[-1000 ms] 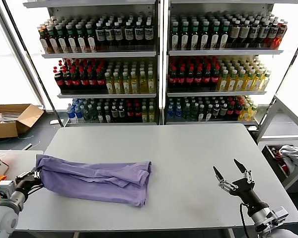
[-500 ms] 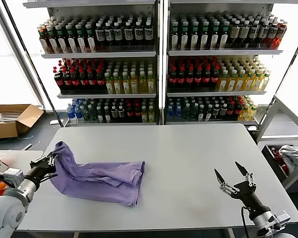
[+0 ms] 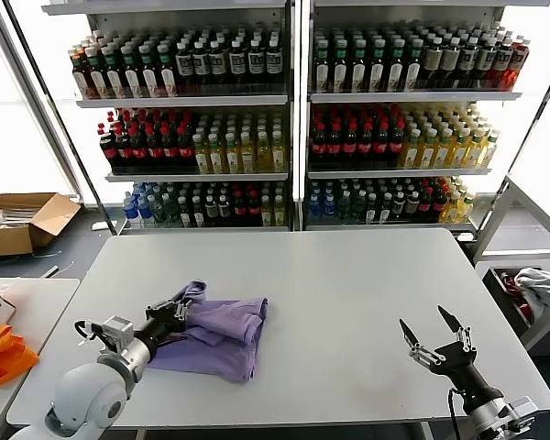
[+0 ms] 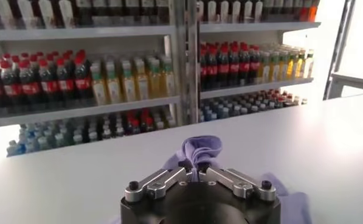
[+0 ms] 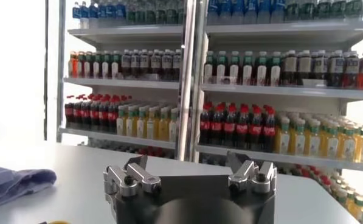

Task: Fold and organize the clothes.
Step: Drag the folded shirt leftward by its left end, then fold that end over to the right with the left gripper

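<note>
Grey counter (image 3: 348,275), broad and bare across its middle and far side, backed by shelves (image 3: 293,101) packed with bottles. Lavender T-shirt (image 3: 222,332) bunched near the counter's front left, one fold lifted and clamped in the shut left hand (image 3: 176,313). Right hand (image 3: 435,337) spread wide, holding nothing, low at the front right corner, well apart from the shirt. Cardboard box (image 3: 18,220) on the floor, far left, contents unclear

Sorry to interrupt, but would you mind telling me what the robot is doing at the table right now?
It is folding a lavender T-shirt on the grey table. The left pincer is shut on one end of the shirt, holding it above the rest of the fabric, which lies bunched on the table. The right pincer hangs open over the table's right side, touching nothing.
</note>
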